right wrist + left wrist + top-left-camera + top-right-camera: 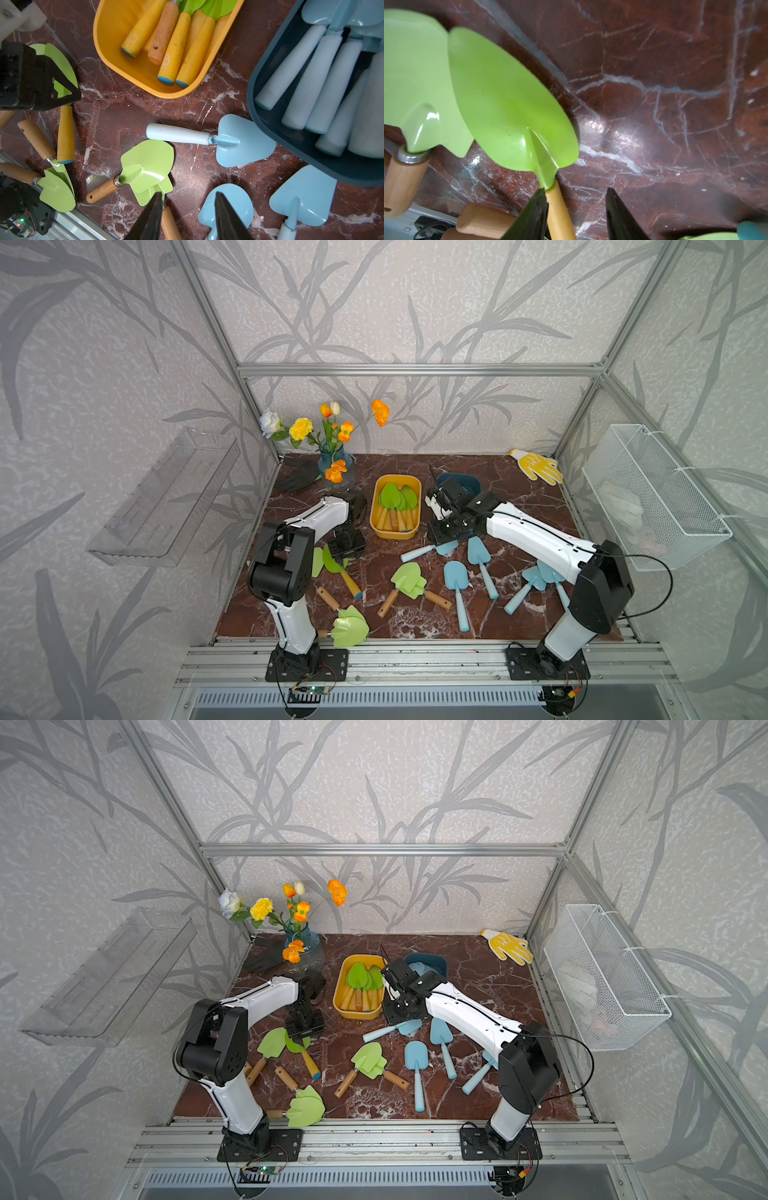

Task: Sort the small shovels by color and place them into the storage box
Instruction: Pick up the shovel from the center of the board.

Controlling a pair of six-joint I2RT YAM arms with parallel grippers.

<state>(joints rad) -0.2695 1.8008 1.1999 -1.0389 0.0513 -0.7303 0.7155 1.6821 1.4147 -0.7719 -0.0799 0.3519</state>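
Status: left jaws spread around the yellow handle of a green shovel (512, 108) lying on the surface (654, 124); handle touches one finger (529, 218), no pinch. Its blade overlaps a second green blade. My right jaws spread too, empty, hanging over loose blue shovels (245, 141) beside the blue box (266, 116). The yellow box (395, 534) holds only green ones, blue box only blue. Boxes sit side by side at mid-surface. More greens (409, 580) lie loose by my left arm (324, 514), blues (455, 578) by my right.

blue box (471, 483) half hidden, wire basket (685, 549) contents unclear
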